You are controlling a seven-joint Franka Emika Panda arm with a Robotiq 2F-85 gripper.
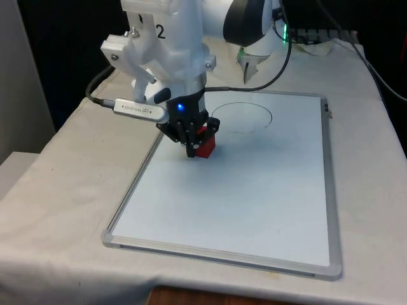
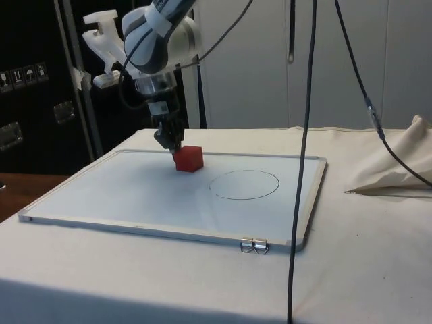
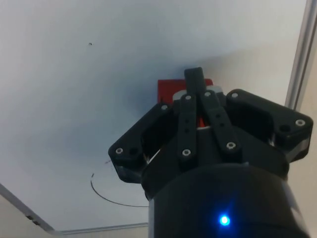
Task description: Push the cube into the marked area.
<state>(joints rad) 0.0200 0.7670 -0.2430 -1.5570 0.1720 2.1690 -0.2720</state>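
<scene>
1. On the whiteboard, which lies flat on the bench's white cloth, I see a red cube resting on the bare board surface.
2. Relative to the drawn circle, the cube sits just outside its line, on the side nearer the board's long edge at the front view's left; from the side view the cube is near the circle but apart from it.
3. I have the gripper down at the board, pressed against the cube's side that faces away from the circle.
4. Through the wrist view, the gripper has its jaws clenched together, nothing between them, and their tip touches the cube.
5. A binder clip sits on the board's frame, well away from the circle.
</scene>
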